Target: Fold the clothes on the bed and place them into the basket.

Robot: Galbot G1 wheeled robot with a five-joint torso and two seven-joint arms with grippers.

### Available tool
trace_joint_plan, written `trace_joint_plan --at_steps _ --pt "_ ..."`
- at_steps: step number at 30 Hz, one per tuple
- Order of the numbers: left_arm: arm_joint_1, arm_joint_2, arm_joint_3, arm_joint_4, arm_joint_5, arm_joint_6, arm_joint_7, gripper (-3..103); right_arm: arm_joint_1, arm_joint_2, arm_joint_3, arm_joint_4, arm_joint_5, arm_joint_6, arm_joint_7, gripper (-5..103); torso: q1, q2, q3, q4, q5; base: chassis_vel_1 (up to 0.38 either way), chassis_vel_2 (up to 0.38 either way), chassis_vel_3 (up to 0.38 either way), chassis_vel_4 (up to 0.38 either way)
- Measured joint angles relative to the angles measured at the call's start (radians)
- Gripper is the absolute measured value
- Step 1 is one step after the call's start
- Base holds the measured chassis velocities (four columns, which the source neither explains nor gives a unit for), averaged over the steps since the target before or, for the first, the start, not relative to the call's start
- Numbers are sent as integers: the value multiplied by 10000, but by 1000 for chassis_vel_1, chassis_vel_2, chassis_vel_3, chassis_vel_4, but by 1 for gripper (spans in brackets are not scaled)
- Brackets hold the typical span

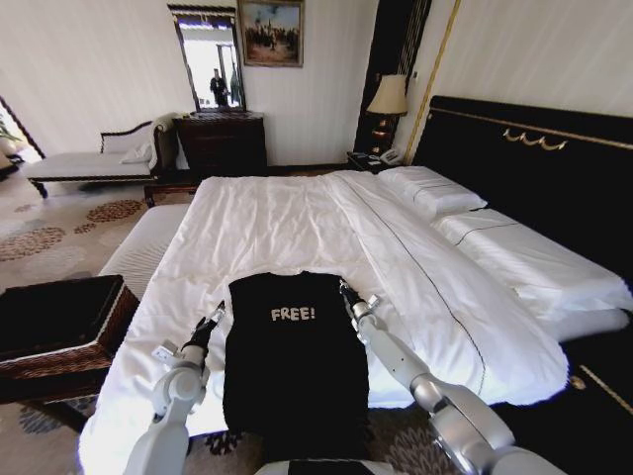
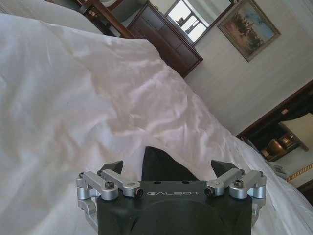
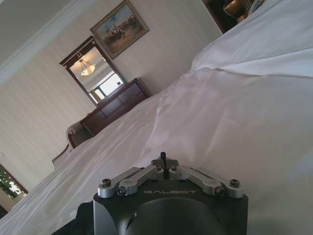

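One black shirt (image 1: 295,371) with white "FREE!" letters lies flat on the near end of the bed (image 1: 297,223). Its sides look already folded in, so it is a long strip, and its near end hangs over the bed's edge. The left gripper (image 1: 216,319) is at the shirt's left edge, near the top corner. In the left wrist view its fingers (image 2: 111,167) are apart, with a black point of cloth between them. The right gripper (image 1: 345,292) is at the top right corner. Its fingers (image 3: 163,157) are pressed together, but I cannot tell if they pinch any cloth.

I think the next fold needs both top corners held tight. Lift them at the same speed, so the shirt stays neat.

The basket (image 1: 59,332) waits on a dark wooden stand, left of the bed.
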Motion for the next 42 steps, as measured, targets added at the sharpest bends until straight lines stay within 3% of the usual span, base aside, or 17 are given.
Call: trace_joint_plan --at_steps 4,13,19,28,32,34,36,40,42 --pt "-1287 261 379 1452 -43 124 -64 100 -176 -83 52 301 -87 201 -27 0 0 0 0 -3 1 0 0 0 0" --pt "-2715 263 959 3102 57 193 5 100 -384 -61 316 575 -585 461 -44 0 0 0 1 0 -1 0 0 0 0" --pt "-4227 231 1482 5292 331 79 365 100 -697 -129 288 1145 -880 582 25 0 0 -1 1 -1 -2 0 0 0 0" --pt "-5391 32 1540 6779 476 2 562 101 -797 -147 217 1287 -972 650 127 0 0 1 0 0 0 0 0 0 0" --pt "-5489 -69 1427 6976 514 -46 601 94 -753 -138 198 1281 -976 656 131 0 0 0 0 -1 0 0 0 0 0" --pt "-5401 -74 1371 6924 515 -56 713 79 -697 -139 161 1271 -976 663 133 0 0 0 0 0 0 0 0 0 0" --pt "-5370 -64 1371 6907 515 -57 748 79 -693 -137 158 1269 -976 666 134 0 0 0 0 0 0 0 0 0 0" --pt "-5290 -45 1358 6834 440 -58 806 57 -668 -88 178 1179 -1043 715 163 0 -2 1 0 0 -1 0 0 0 0" --pt "-5262 -44 1355 6794 397 -50 802 57 -662 -85 177 1163 -1057 726 170 0 -2 0 0 -1 0 0 0 0 0"
